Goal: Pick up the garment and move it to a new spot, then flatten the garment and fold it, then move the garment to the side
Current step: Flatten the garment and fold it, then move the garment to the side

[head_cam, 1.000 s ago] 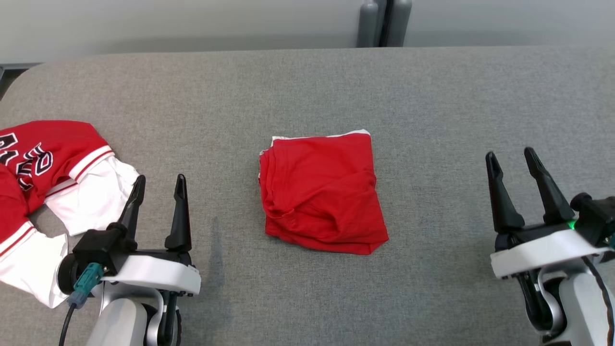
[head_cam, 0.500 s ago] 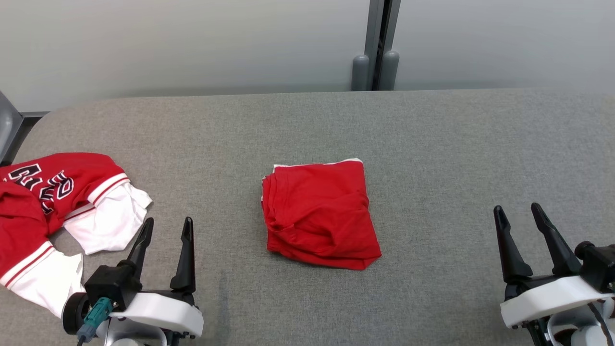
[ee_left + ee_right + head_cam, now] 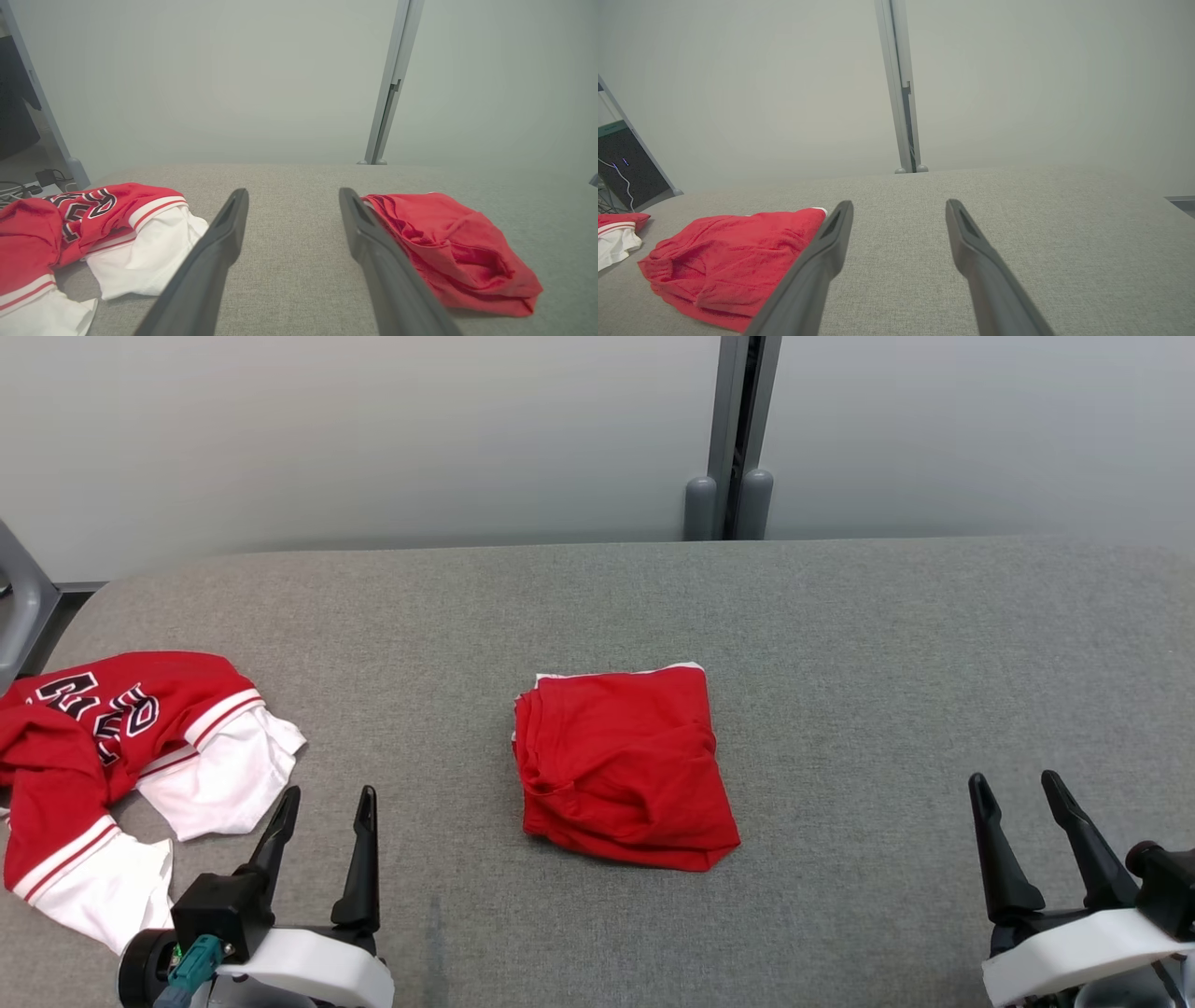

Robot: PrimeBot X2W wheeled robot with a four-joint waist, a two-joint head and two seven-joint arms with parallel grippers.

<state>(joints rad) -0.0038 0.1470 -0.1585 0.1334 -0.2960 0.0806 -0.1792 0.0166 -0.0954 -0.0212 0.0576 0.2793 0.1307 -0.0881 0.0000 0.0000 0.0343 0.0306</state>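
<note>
You see the red garment [image 3: 624, 767] lying folded into a thick, roughly square packet near the middle of the grey worktop [image 3: 840, 635]. A thin white edge shows along its far side, and the top layer has some wrinkles. Nothing holds it. Your left gripper [image 3: 329, 793] is at the lower left of the head view, its jaws open and empty, the fingers pointing away from you. It is well apart from the garment. Your right gripper [image 3: 1014, 778] is at the lower right, also with the jaws open and empty, and also well apart from the garment. A red and white jersey [image 3: 121, 747] with black and white letters lies crumpled at the left end of the worktop, near the left gripper. Behind the worktop stands a pale wall with a grey post [image 3: 738, 429].
</note>
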